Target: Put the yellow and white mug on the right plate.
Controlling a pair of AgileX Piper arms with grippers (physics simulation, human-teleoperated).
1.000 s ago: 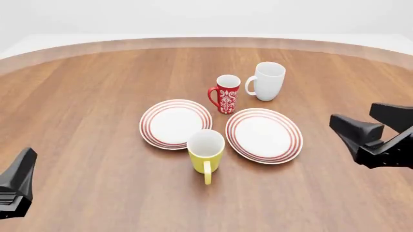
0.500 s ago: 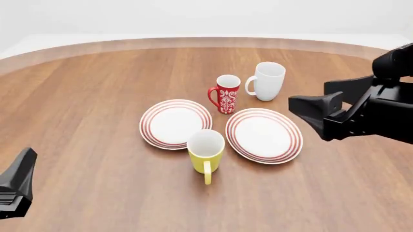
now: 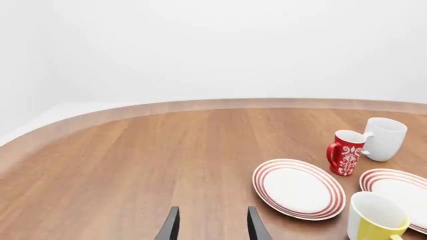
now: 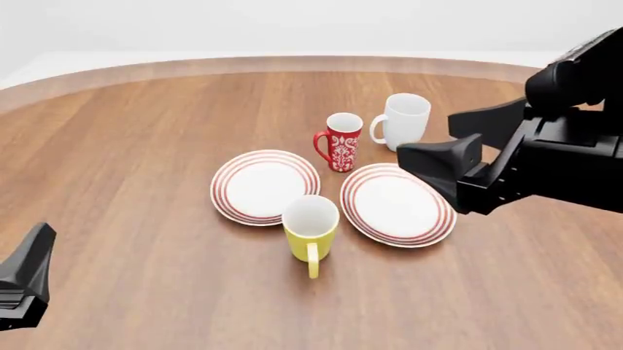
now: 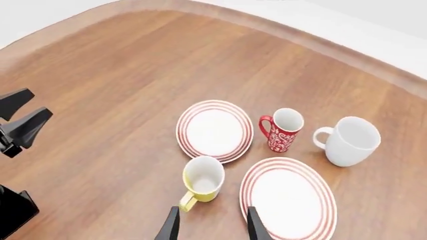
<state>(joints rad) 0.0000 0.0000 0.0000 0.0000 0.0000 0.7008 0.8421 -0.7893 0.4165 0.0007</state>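
Observation:
The yellow and white mug point(image 4: 311, 227) stands upright on the table between the two plates, at their near edges, handle pointing toward the camera. It also shows in the right wrist view point(image 5: 203, 179) and the left wrist view point(image 3: 373, 222). The right plate point(image 4: 443, 219), white with red rings, lies bare just right of it point(image 5: 289, 197). My right gripper point(image 4: 427, 138) is open and empty, raised in the air over the right plate's far right side point(image 5: 211, 227). My left gripper point(image 4: 25, 281) is open and empty at the near left, far from the mug point(image 3: 211, 230).
The look-alike left plate point(image 4: 265, 187) lies left of the mug. A red white-patterned mug point(image 4: 342, 142) and a taller white mug point(image 4: 404, 122) stand behind the plates. The round table's far edge point(image 4: 311, 62) curves across the back.
My right gripper has risen and swung left, from the table's right side to above the right plate. The left gripper, mugs and plates have not moved.

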